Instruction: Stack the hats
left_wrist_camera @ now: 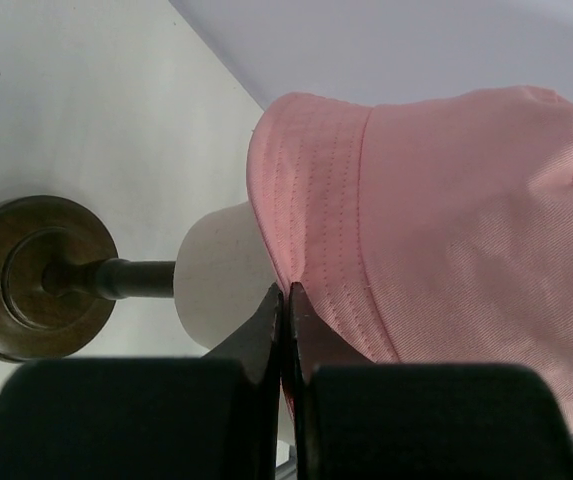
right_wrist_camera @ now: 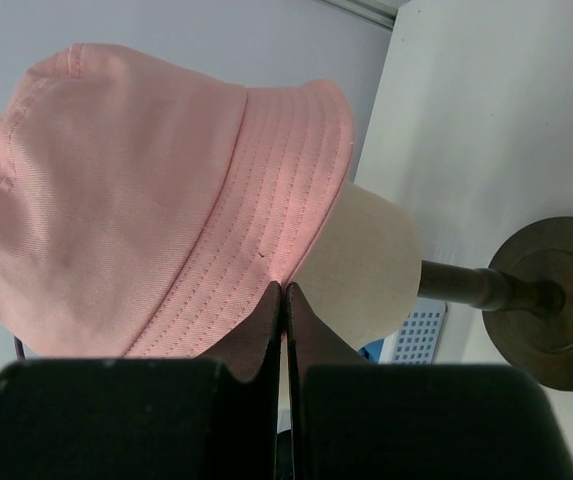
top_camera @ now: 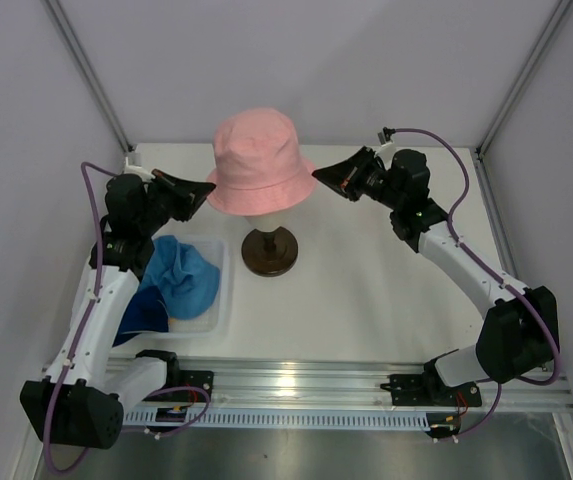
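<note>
While your light blue hat and navy hat lie in the near-left clear tray, unstacked, only the pink hat sits farther back on the head form; both pairs of jaws are pressed together at its brim.

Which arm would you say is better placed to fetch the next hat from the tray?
Left. The tray with the blue hat sits on the left side, close to the left gripper; the right gripper is to the right of the pink hat.
</note>
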